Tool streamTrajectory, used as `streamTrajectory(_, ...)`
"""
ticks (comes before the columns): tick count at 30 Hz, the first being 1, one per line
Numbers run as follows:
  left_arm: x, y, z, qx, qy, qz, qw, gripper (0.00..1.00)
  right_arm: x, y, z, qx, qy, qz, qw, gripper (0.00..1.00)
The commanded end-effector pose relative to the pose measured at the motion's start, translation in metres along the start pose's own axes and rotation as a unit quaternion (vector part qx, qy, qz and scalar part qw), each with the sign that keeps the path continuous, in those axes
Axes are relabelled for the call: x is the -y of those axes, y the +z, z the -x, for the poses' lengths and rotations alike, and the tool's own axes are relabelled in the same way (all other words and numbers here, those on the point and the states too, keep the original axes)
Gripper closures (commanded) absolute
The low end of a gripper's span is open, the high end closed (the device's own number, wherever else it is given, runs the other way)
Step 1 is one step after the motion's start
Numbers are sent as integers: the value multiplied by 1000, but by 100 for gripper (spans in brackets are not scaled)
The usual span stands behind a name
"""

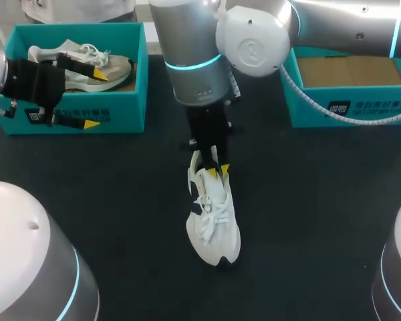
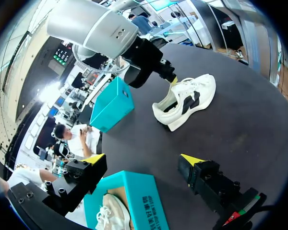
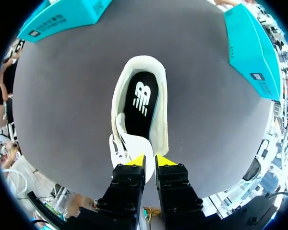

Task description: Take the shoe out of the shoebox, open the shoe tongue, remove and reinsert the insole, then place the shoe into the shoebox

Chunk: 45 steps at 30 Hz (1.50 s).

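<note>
— Shoe, from the head view: where does it lie?

— The white shoe [image 1: 214, 224] lies in the middle of the dark table [image 1: 307, 214], toe toward the robot, heel away. The right gripper [image 1: 218, 171] stands over its mouth, arm reaching in from the right.

— And the other arm?

— The left gripper [image 1: 93, 99] is at the left shoebox [image 1: 123, 110], fingers spread wide: one tip over the second shoe [image 1: 87, 63] lying inside, the other out in front of the box's front wall. The right shoebox [image 1: 361, 110] stands well apart, across the table.

— Left wrist view?

— Same wide spread, nothing held. A wall of the left shoebox [image 2: 144, 201] sits between the fingers of the left gripper [image 2: 143, 159]; whether either touches it, I cannot tell. Ahead lies the white shoe [image 2: 189, 98], the right gripper [image 2: 173, 80] at its top.

— Right wrist view?

— The right gripper [image 3: 150, 160] has its tips pinched almost together on the tongue [image 3: 132, 146], clamping it from both sides. Just ahead, the white shoe's [image 3: 159, 120] mouth shows the black insole [image 3: 139, 100] lying flat inside.
</note>
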<state>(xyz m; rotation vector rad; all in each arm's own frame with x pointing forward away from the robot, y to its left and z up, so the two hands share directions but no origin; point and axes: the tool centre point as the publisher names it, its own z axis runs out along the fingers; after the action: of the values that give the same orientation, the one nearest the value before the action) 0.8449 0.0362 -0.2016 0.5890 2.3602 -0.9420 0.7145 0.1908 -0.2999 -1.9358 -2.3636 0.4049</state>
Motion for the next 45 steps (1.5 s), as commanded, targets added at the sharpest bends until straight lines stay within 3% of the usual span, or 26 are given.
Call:
streamTrajectory(1, 0, -1, 0, -1, 0, 1, 1000, 0, 9, 12, -4, -4, 9, -9, 1000, 87)
streamTrajectory(7, 0, -1, 0, -1, 0, 1, 1000, 0, 19, 24, -8, -1, 20, -28, 999, 88)
streamTrajectory(13, 0, -1, 0, -1, 0, 1, 1000, 0, 7, 37, -4, 19, 22, -37, 999, 94)
streamTrajectory(19, 0, -1, 0, -1, 0, 1, 1000, 0, -3, 35, -13, 20, 7, -29, 999, 87)
streamTrajectory(20, 0, -1, 0, -1, 0, 1, 1000, 0, -3, 34, -12, 27, 8, -31, 999, 82)
streamTrajectory(24, 0, -1, 0, -1, 0, 1, 1000, 0, 3, 24, 0, 39, 28, -23, 999, 78)
streamTrajectory(27, 0, -1, 0, -1, 0, 1, 1000, 0, 4, 11, 8, 50, 35, -7, 998, 76)
streamTrajectory(32, 0, -1, 0, -1, 0, 1, 1000, 0, -11, -3, 12, 27, 32, 50, 998, 74)
streamTrajectory(38, 0, -1, 0, -1, 0, 1, 1000, 0, -39, 7, 1, -33, -34, 116, 992, 75)
streamTrajectory(41, 0, -1, 0, -1, 0, 1, 1000, 0, -45, -7, 5, -34, -113, 178, 977, 76)
streamTrajectory(43, 0, -1, 0, -1, 0, 1, 1000, 0, -47, -18, 6, 29, -216, 205, 954, 80)
streamTrajectory(44, 0, -1, 0, -1, 0, 1, 1000, 0, -47, -23, 4, 30, -263, 211, 941, 65)
streamTrajectory(45, 0, -1, 0, -1, 0, 1, 1000, 0, -48, -26, 4, 52, -287, 191, 937, 39)
